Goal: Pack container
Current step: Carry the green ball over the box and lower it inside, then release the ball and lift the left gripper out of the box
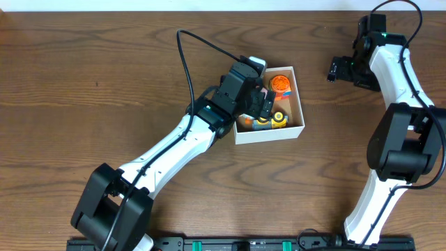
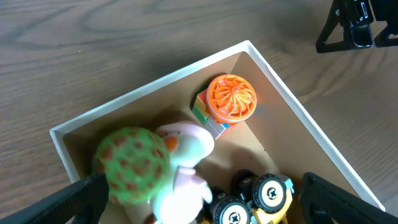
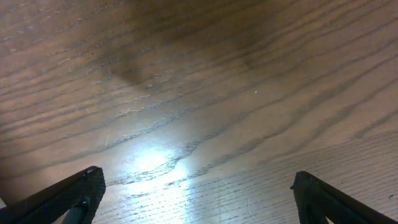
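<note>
The container is a square white box with a tan inside, at the table's middle. In it lie an orange ribbed disc on a coloured cube, a white plush duck with a green spotted ball, and a yellow toy truck with black wheels. My left gripper is open right above the box, its fingers on either side of the toys, holding nothing. It shows in the overhead view too. My right gripper is open over bare wood, far right of the box.
The dark wooden table runs all round the box. The right arm stands at the right edge and reaches to the back right. The left arm crosses from the front left to the box.
</note>
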{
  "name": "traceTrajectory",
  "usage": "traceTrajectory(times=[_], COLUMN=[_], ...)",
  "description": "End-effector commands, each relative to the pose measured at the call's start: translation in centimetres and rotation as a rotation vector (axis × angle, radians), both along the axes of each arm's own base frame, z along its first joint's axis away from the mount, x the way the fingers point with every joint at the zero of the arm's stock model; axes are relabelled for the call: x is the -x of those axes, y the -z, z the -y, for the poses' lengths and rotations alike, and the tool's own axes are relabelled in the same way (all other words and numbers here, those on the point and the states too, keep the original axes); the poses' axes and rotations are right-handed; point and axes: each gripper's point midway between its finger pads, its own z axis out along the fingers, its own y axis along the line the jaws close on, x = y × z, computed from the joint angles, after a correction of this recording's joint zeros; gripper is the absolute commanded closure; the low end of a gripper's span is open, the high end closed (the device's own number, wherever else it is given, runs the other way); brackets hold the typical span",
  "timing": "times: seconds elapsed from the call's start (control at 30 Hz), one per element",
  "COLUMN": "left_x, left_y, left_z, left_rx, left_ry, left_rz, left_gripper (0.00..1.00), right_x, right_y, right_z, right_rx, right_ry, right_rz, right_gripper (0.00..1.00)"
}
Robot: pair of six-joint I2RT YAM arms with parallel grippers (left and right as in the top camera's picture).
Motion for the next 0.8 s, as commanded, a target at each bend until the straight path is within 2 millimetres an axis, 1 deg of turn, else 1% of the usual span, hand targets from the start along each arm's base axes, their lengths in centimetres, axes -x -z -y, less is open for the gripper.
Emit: traceTrajectory(times=[0.0,0.1,0.2,0.3,0.37,0.4,0.43,0.47,0.57,0.67,0.77], left_x=[-0.6,-1.2,-2.0,-2.9,-3.2,-3.2,-3.1,-2.9,-1.9,-0.3,1.5], left_y=[-0.5,-1.3,-2.5,-3.7,-4.3,-4.7,-5.0,-5.2,-5.9,-6.1,-5.6], left_z=[0.2,0.1,-1.5,-4.3,-6.6,-8.0,-9.5,-10.5,-14.1,-17.0,-19.5], left_rx=[-0.008,-0.011,-0.021,-0.062,-0.102,-0.128,-0.154,-0.173,-0.238,-0.289,-0.337], left_ry=[0.008,0.020,-0.033,-0.126,-0.193,-0.232,-0.267,-0.291,-0.365,-0.405,-0.433], left_rz=[0.028,0.071,0.107,0.136,0.144,0.145,0.142,0.139,0.111,0.061,-0.009], left_gripper=[0.02,0.02,0.02,0.02,0.02,0.02,0.02,0.02,0.02,0.02,0.02], right_x=[0.0,0.0,0.0,0.0,0.0,0.0,0.0,0.0,0.0,0.0,0.0], right_y=[-0.9,-0.9,-0.9,-0.9,-0.9,-0.9,-0.9,-0.9,-0.9,-0.9,-0.9], right_z=[0.2,0.2,0.2,0.2,0.2,0.2,0.2,0.2,0.2,0.2,0.2], right_rx=[0.002,0.002,0.002,0.002,0.002,0.002,0.002,0.002,0.002,0.002,0.002], right_ry=[0.014,0.014,0.014,0.014,0.014,0.014,0.014,0.014,0.014,0.014,0.014], right_rz=[0.020,0.020,0.020,0.020,0.020,0.020,0.020,0.020,0.020,0.020,0.020], right_gripper=[0.01,0.01,0.01,0.01,0.01,0.01,0.01,0.01,0.01,0.01,0.01])
